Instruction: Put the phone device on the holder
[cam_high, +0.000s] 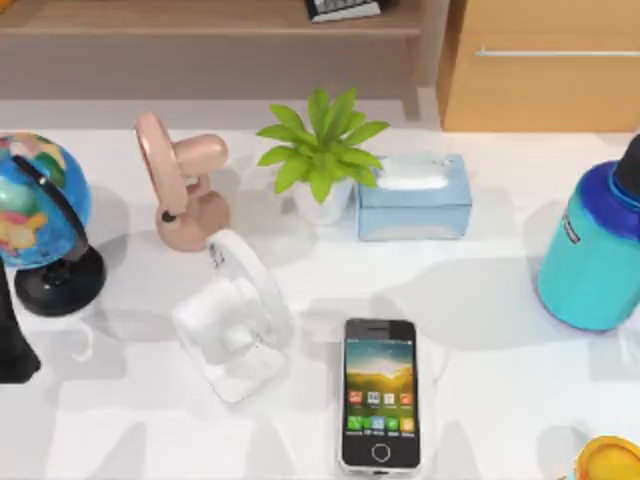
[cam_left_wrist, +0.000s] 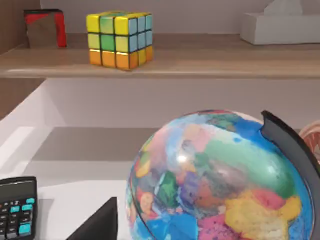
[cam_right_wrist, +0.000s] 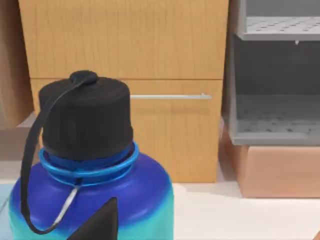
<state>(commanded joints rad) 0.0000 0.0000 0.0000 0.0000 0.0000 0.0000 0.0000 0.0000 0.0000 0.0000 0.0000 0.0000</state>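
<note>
Phone device lies flat, screen up, on the table's near edge, centre. Long axis runs near to far, home button at the near end. White holder just to its left. My left arm is parked at the left edge, well apart; grip state: cannot tell.

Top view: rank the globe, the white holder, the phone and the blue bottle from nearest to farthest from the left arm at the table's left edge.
Measured from the left arm at the left edge:
1. Globe, right beside it at the far left.
2. White holder, left of centre.
3. Phone, lying flat at centre front.
4. Blue bottle, at the right edge.
</note>
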